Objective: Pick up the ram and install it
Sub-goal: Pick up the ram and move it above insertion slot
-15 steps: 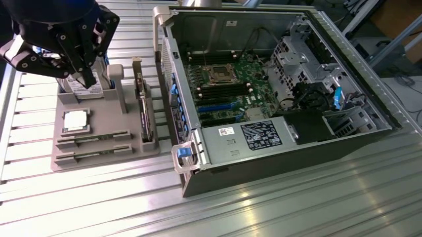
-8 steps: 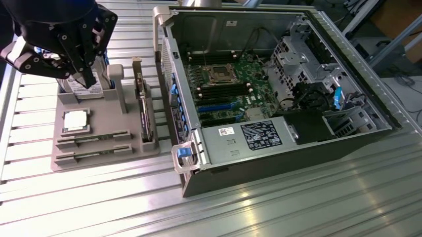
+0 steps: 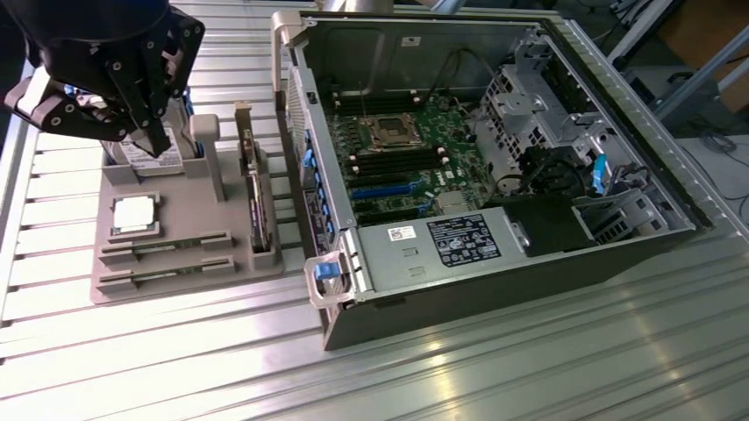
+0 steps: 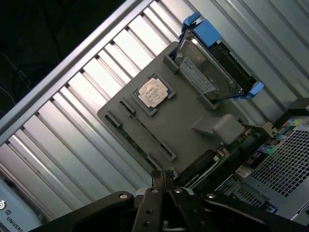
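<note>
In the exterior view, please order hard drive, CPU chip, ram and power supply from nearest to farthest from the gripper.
1. hard drive, at the gripper tip
2. CPU chip, mid tray
3. ram, tray's front slots
4. power supply, in the case, exterior view's right

On the slatted metal table you have a grey tray as your landmark. A square silver CPU chip lies flat in a recess of that tray. A hard drive with blue rails stands on edge at one end of the tray. An expansion card stands upright along the tray's side nearest the open computer case. The case lies just beside the tray, on the exterior view's right.
</note>
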`<state>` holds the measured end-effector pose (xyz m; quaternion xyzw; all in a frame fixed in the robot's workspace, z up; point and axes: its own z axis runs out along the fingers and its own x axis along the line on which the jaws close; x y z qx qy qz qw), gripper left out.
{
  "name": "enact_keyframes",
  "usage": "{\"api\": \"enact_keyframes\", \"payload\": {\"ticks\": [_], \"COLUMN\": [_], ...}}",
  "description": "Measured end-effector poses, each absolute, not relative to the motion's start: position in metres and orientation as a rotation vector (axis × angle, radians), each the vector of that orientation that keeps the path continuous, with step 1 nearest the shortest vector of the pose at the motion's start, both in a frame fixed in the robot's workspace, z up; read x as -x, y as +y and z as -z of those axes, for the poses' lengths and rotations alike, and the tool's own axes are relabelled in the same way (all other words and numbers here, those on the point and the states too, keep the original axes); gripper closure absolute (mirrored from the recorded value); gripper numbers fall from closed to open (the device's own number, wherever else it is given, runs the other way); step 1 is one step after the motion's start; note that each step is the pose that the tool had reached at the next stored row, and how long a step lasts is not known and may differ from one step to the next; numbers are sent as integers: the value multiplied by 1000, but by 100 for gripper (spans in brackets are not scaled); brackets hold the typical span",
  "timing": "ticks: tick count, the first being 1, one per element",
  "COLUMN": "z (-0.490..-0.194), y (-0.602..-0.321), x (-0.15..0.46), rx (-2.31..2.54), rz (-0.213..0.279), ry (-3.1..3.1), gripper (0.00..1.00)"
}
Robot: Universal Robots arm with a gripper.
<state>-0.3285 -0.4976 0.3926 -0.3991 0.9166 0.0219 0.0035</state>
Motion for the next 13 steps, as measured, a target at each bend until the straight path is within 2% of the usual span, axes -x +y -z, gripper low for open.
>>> {"api": "enact_keyframes", "payload": {"ticks": [13], "z": [-393], "y": [-498], "x": [329], "rx": [1422], "rz": [-69], "ry": [2796], "gripper": [89]}}
